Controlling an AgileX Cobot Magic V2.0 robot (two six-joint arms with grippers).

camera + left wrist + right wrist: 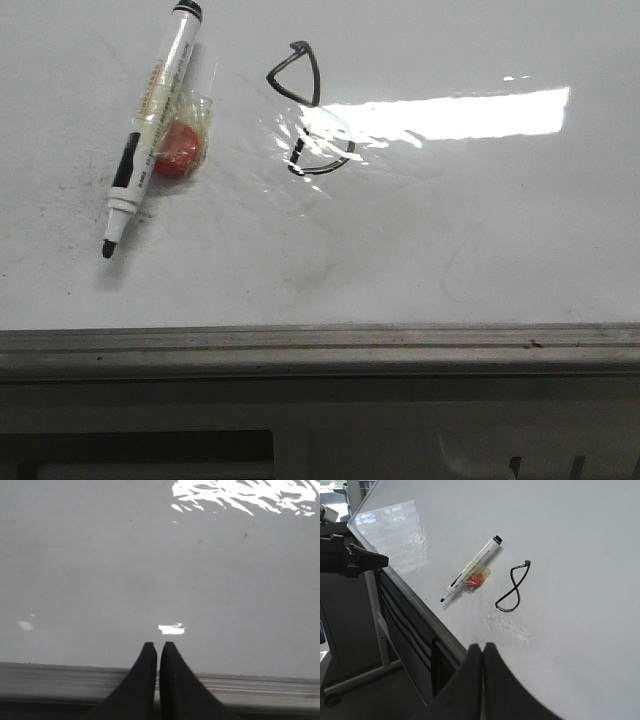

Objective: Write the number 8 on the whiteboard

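Note:
The number 8 (308, 110) is drawn in thin black ink on the whiteboard (480, 240), with a triangular upper loop and a rounder lower loop partly lost in glare. The right wrist view shows the number 8 (513, 586) whole on the whiteboard (570, 555). A white marker pen (152, 128) lies uncapped to its left, tip toward the near edge, resting on a red lump in clear wrap (182, 146). My left gripper (158, 645) is shut and empty above the board's rail. My right gripper (482, 647) is shut and empty, well back from the figure. Neither gripper shows in the front view.
A grey metal edge rail (320, 345) runs along the board's near side. A bright glare patch (460, 112) lies right of the figure. In the right wrist view the marker pen (471, 571) lies near the rail, and the other arm (350, 560) and the board's stand (375, 630) sit beyond the edge.

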